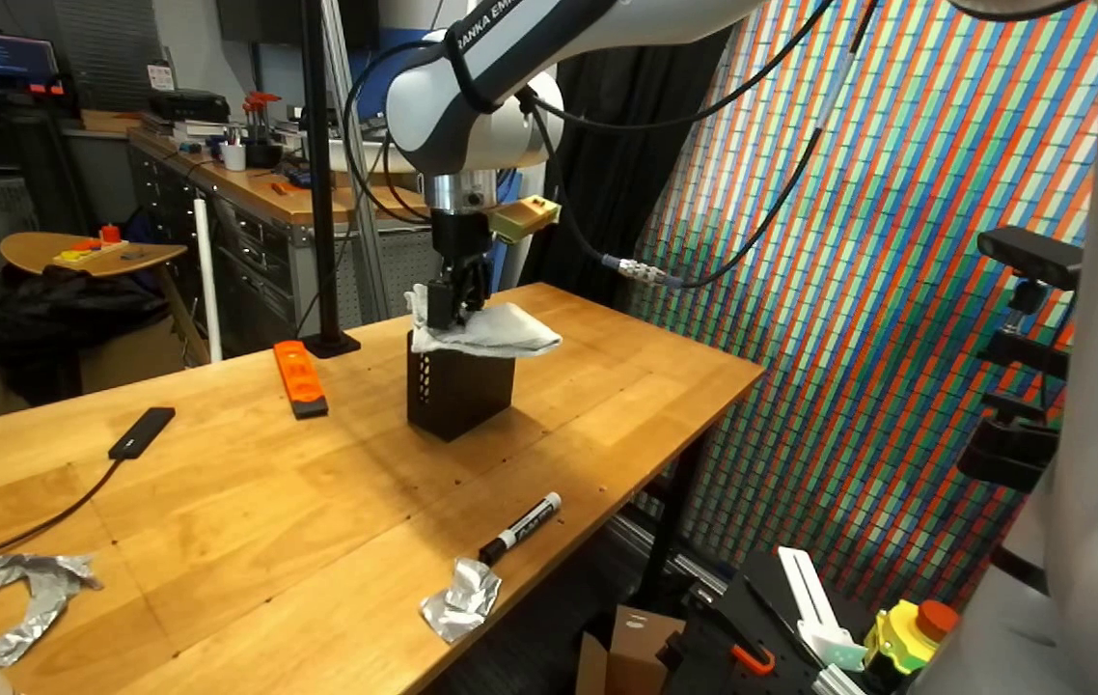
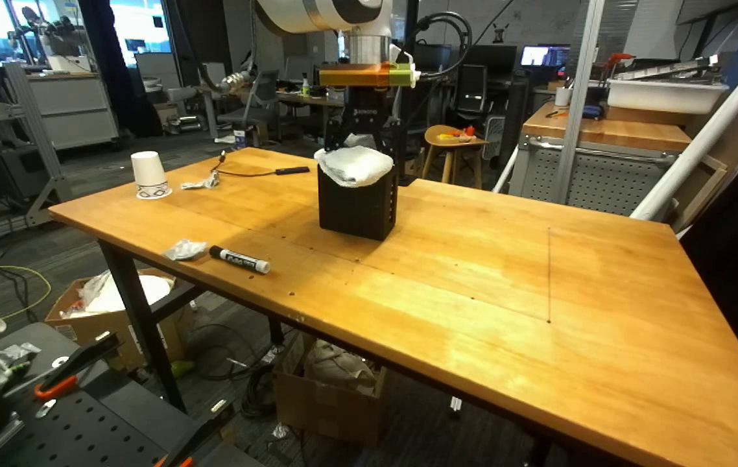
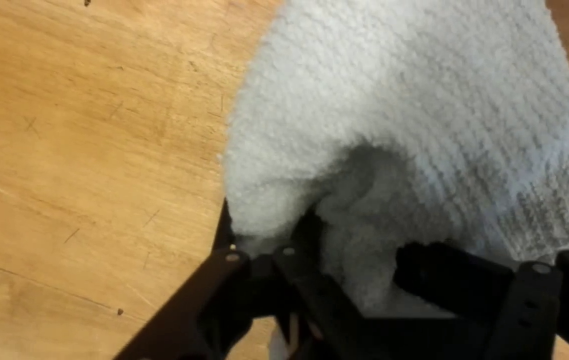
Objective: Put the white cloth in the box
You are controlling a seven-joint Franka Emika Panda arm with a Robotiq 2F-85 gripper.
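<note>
One white cloth (image 1: pixel 503 333) is slung across the top of the black box (image 1: pixel 462 398), directly under the claw (image 1: pixel 458 314). The jaws are set well apart, and a bunched fold is seen between them from the wrist; no pinch is shown. From that fold the cloth's longer sweep is spread toward the top of the wrist view, roughly square to the line between the jaws, and in both exterior views the rim is overhung by it. So that is what everything is hung on: cloth above the mouth, flap outside. How much is tucked within cannot be told, since the opening is covered. A push inward and down seems to be called for, and if anything is to get in the way, the box's own rim is judged likeliest, with the soft flap snagged there. Farther out on the counter (image 2: pixel 602 311), an orange tool (image 1: pixel 300 378) is laid to one side, a marker (image 2: pixel 239 259) and crumpled foil (image 2: pixel 185 250) are set near the edge, and a white cup (image 2: pixel 149 174) is stood well apart.
</note>
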